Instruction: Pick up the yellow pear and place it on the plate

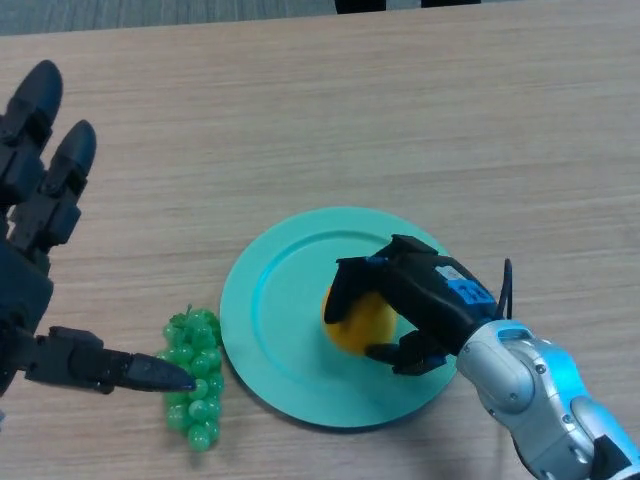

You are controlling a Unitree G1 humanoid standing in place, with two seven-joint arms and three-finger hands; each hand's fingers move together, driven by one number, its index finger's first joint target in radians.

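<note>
Your right robot hand [420, 305] sits farther away, fingers and thumb curled round the yellow pear [360, 322], which rests over the teal plate [275, 300] on the desk [400, 120]. You see smooth, bright yellow skin. Your left robot hand [40, 250] hangs open beside green grapes [195, 385].

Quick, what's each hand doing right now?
Left hand: open, holding nothing.
Right hand: closed on the pear, over the plate.
</note>
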